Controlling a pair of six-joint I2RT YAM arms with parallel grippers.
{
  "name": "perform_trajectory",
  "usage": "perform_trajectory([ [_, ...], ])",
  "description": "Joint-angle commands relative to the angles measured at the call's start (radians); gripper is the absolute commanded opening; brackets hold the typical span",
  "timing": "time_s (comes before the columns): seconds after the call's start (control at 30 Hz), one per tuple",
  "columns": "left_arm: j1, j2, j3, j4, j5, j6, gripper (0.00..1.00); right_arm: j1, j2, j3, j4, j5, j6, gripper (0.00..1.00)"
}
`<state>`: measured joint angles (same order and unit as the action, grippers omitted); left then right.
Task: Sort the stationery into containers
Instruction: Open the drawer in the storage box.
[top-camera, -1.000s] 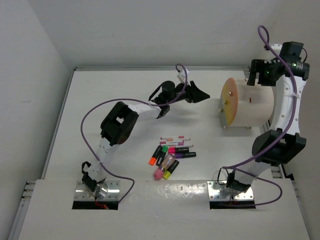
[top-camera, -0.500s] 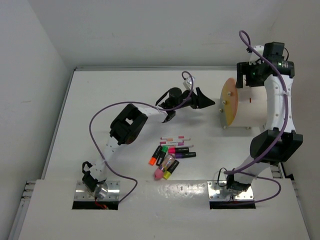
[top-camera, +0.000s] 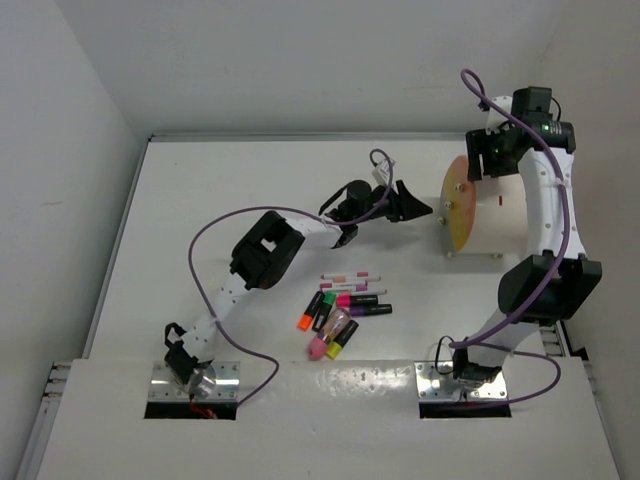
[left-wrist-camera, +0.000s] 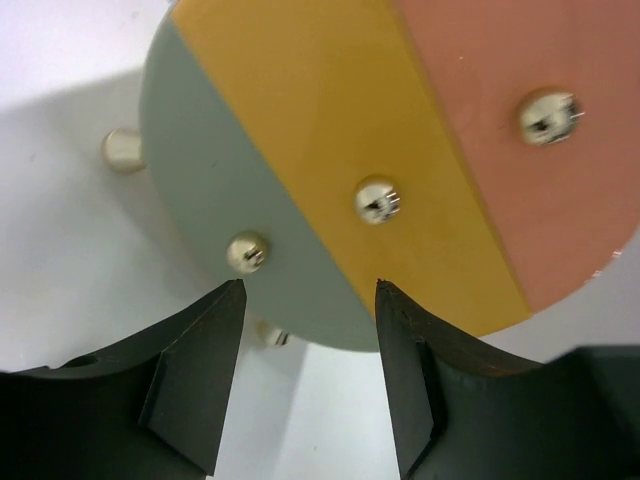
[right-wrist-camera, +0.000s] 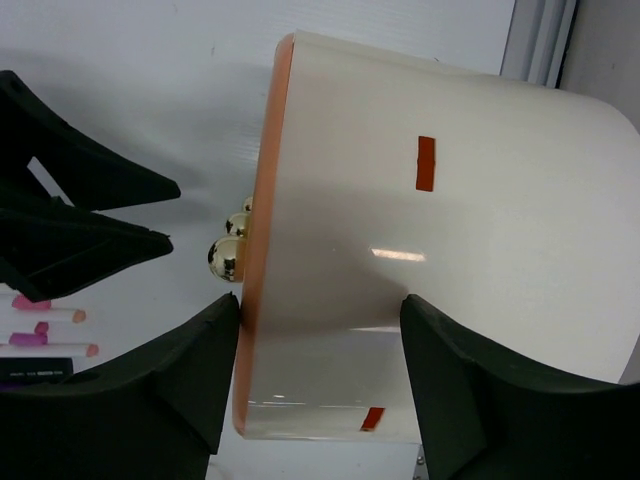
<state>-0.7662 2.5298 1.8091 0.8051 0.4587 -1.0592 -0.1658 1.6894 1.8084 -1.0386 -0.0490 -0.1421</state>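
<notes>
Drum (top-camera: 505, 215) lies on its side at far R of table (top-camera: 200, 180), round end face (top-camera: 458, 205) turned toward centre.

Wrist view: face (left-wrist-camera: 400, 150) is split into grey-green, orange and pink bands, each with a small shiny knob (left-wrist-camera: 375, 198).

L gripper (top-camera: 418, 205) is held just in front of the face. Its jaws are apart w/ nothing between them. The tips are near the grey-green band's knob (left-wrist-camera: 247, 250); contact can't be confirmed.

R gripper (top-camera: 482, 160) is held above the drum's front rim. Its jaws are apart, and the wall (right-wrist-camera: 430, 250) is seen between them. No grip is shown.

Stationery is grouped near table centre, well apart from the drum:
- highlighters (top-camera: 340, 315) in a loose cluster
- thin white pens (top-camera: 352, 277) just beyond them
- pink-ended tube (top-camera: 320, 345) at the near edge

Handling (judged):
- Drum is taken as rigid and bulky, w/ a glossy wall. It is too wide to be spanned, so it is prob. best braced at the rim.
- Knobs are the likely hold pts, but they are round and polished, so slip is expected unless they are pinched squarely.
- Highlighters are light, stiff and chunky. An easy pinch across mid-barrel is expected.
- Pens are thin and lie flat, so they are likely to roll. They are best taken across the barrel.
</notes>
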Motion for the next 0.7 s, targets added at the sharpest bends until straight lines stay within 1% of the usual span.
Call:
perform_trajectory([
  [0.0,-0.01,0.021,0.032,0.026,-0.009,-0.021,0.6,0.002,0.013,0.019,-0.021,0.005,-0.004,0.63],
  [0.03,-0.01,0.033,0.039,0.025,-0.012,-0.024,0.6,0.003,0.019,0.023,-0.024,0.0,-0.001,0.62],
  [0.17,-0.016,0.064,0.068,0.011,-0.025,-0.033,0.67,0.0,0.05,0.055,-0.069,-0.021,0.007,0.54],
  [0.2,-0.019,0.079,0.079,0.011,-0.025,-0.038,0.67,-0.003,0.055,0.061,-0.072,-0.026,0.015,0.53],
  [0.43,-0.036,0.135,0.139,0.022,-0.026,-0.074,0.67,-0.006,0.053,0.043,-0.074,-0.034,0.016,0.52],
  [0.67,-0.056,0.167,0.174,0.042,-0.034,-0.111,0.64,-0.008,0.056,0.048,-0.086,-0.048,0.019,0.51],
])
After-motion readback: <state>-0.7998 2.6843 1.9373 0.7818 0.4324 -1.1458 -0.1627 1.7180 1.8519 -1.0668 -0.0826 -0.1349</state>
